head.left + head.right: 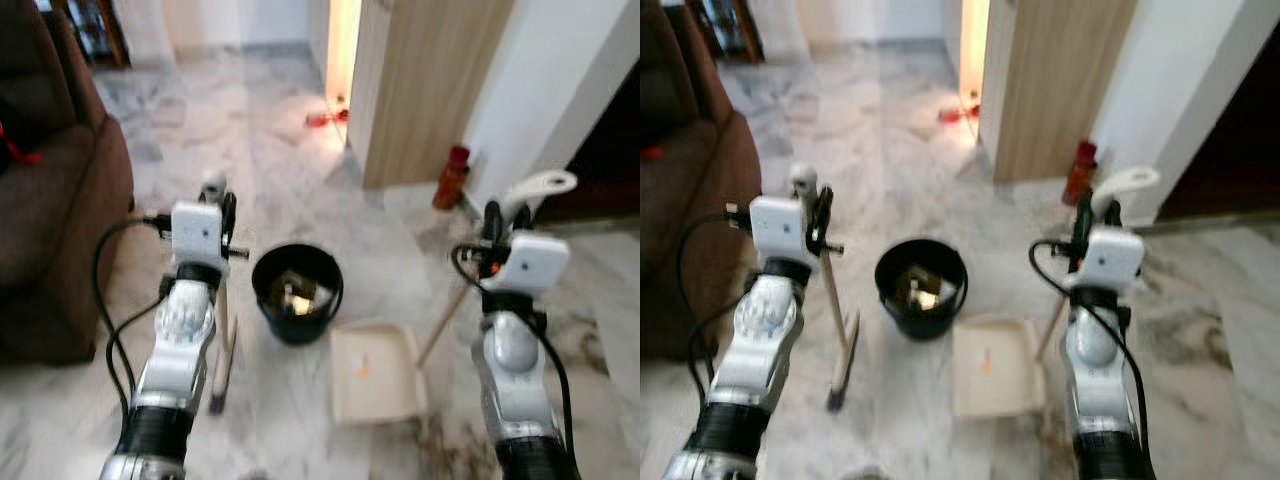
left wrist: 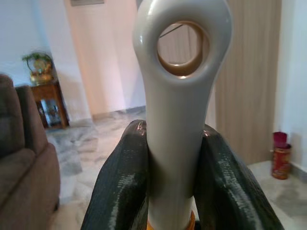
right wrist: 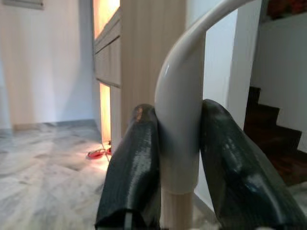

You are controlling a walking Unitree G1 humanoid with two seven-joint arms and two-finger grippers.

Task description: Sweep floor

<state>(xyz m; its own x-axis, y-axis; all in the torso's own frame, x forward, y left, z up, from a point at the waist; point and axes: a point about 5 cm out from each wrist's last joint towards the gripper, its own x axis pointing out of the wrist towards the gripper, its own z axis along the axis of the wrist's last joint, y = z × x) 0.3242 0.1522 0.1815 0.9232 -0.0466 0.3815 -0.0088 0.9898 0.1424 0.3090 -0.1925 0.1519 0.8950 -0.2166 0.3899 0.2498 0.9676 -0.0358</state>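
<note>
From the left eye view I see my left hand [image 1: 222, 215] closed around the top of the broom [image 1: 224, 340], whose long axis runs nearly upright, tilted a little, with its dark bristle end down on the marble floor [image 1: 270, 180] just left of the black bucket [image 1: 296, 292]. My right hand [image 1: 507, 222] grips the pale curved top of the dustpan handle [image 1: 450, 310], and that wooden stick slants down and to my left to the cream dustpan [image 1: 375, 372], which lies flat on the floor just right of and nearer to me than the bucket, its open mouth facing left. The bucket holds some scraps I cannot make out. A brown sofa [image 1: 50, 190] stands on my left, a wooden cabinet [image 1: 425, 80] ahead on the right with a red canister [image 1: 452, 178] at its foot, and something small and red [image 1: 325, 118] lies on the floor by the lit gap. In the left wrist view, the two black fingers [image 2: 122, 187] pinch the grey broom grip [image 2: 178, 110] on either side, its hanging hole above them, pointing up. In the right wrist view, the fingers [image 3: 134, 177] clamp the pale curved grip [image 3: 184, 110] where it meets the wooden stick, with a dark staircase [image 3: 268, 139] behind.
</note>
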